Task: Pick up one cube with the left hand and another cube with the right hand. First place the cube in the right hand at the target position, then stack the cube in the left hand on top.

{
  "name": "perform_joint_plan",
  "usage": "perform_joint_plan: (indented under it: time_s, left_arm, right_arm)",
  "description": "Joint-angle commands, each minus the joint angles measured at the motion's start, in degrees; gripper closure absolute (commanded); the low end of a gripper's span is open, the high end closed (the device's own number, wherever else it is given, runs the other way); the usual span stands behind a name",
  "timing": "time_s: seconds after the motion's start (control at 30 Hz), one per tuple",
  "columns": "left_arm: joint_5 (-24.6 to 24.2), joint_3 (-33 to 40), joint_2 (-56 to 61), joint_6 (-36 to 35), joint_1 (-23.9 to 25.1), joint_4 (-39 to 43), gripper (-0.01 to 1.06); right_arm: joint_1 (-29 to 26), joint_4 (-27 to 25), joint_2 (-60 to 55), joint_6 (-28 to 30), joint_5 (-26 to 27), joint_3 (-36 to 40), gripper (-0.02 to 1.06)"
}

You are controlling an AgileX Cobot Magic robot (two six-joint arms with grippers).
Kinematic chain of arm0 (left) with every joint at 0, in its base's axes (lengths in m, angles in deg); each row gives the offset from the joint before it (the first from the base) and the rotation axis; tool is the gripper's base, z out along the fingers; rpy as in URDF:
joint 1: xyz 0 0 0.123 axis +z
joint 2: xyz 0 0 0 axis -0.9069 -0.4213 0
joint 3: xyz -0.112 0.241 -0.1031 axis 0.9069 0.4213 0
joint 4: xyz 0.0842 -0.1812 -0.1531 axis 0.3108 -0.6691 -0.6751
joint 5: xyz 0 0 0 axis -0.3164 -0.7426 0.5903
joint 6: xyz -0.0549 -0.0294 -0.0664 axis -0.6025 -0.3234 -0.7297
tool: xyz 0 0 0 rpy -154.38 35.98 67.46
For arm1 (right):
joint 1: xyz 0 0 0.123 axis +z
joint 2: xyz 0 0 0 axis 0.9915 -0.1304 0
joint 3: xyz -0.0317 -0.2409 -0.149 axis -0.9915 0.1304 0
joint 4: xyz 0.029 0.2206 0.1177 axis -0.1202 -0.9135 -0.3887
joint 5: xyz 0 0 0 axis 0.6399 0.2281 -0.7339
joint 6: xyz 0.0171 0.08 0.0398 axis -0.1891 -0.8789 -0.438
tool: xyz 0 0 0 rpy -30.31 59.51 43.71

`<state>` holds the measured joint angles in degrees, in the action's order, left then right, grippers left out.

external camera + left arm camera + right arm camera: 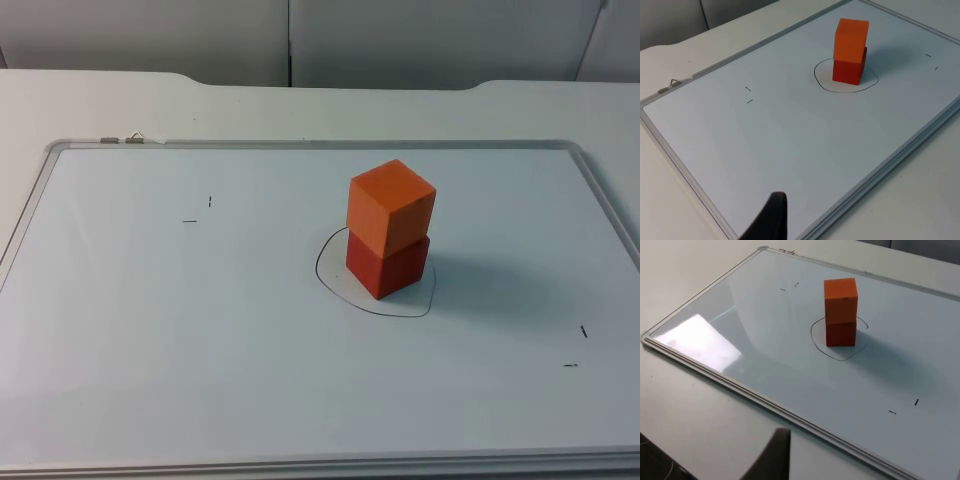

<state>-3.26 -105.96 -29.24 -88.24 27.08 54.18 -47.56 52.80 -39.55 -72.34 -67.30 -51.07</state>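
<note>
orange cube (392, 204) stacked on red cube (388, 266), inside drawn outline (330, 285), upright

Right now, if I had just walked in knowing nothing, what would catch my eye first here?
A two-cube tower: the orange cube sits on the red cube, turned slightly askew on it. The red one stands inside a hand-drawn outline right of the middle of the whiteboard, which lies flat on the white table. Small pen marks dot the board at left and right.
</note>
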Motion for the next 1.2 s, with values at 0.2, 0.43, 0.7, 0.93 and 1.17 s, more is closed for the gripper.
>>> perform_joint_plan:
  time_s: [0.2,0.43,0.7,0.93,1.17]
  left_arm:
    - [0.09,0.16,0.25,-0.25,-0.34,-0.35,0.0]
    - [0.09,0.16,0.25,-0.25,-0.34,-0.35,0.0]
    - [0.09,0.16,0.25,-0.25,-0.34,-0.35,0.0]
    - [0.09,0.16,0.25,-0.25,-0.34,-0.35,0.0]
    - [0.09,0.16,0.25,-0.26,-0.17,-0.35,0.0]
  right_arm:
    - [0.16,0.0,0.25,-0.04,0.22,0.45,0.07]
    - [-1.3,0.0,0.25,-0.03,0.22,0.45,0.07]
    - [-17.09,0.0,0.25,-0.03,0.22,0.45,0.07]
    - [-27.76,0.0,0.25,-0.03,0.22,0.45,0.07]
    - [-31.14,0.0,0.25,-0.03,0.22,0.45,0.07]
